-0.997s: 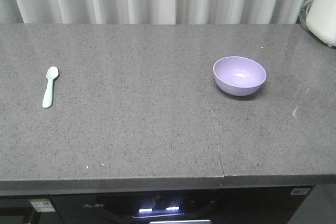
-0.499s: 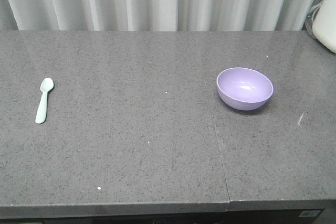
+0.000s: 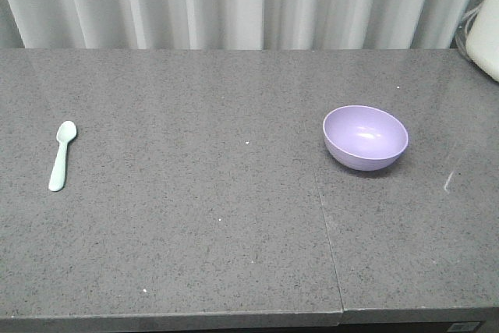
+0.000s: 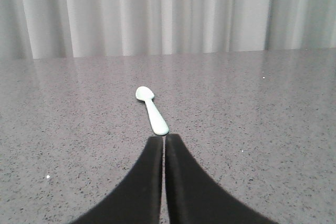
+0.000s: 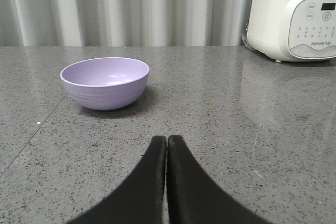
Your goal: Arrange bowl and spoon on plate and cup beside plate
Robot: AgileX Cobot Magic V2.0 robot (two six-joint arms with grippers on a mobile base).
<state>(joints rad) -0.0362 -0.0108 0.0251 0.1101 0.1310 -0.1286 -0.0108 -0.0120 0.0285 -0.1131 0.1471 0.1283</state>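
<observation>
A lavender bowl point(image 3: 365, 137) stands upright and empty on the grey counter, right of centre; the right wrist view has the bowl point(image 5: 105, 83) ahead and to the left. A mint-green spoon point(image 3: 61, 154) lies flat at the counter's left. In the left wrist view the spoon point(image 4: 151, 109) lies straight ahead, handle end nearest the tips. My left gripper point(image 4: 164, 137) is shut with nothing in it, well short of the handle and high above the counter. My right gripper point(image 5: 167, 138) is shut and empty, some way before the bowl. The plate and the cup are out of view. Neither gripper shows in the front view.
A white kitchen appliance point(image 5: 294, 17) stands at the counter's far right, its edge point(image 3: 487, 33) in the front view. Grey curtains point(image 3: 234, 1) hang behind the counter. A seam point(image 3: 327, 232) runs across the countertop near the bowl. The counter's front edge point(image 3: 234, 319) lies at the bottom.
The front view has shifted forward and up: the cabinet below mostly dropped out of frame, and bowl and spoon sit lower in the picture. Neither object moved on the counter.
</observation>
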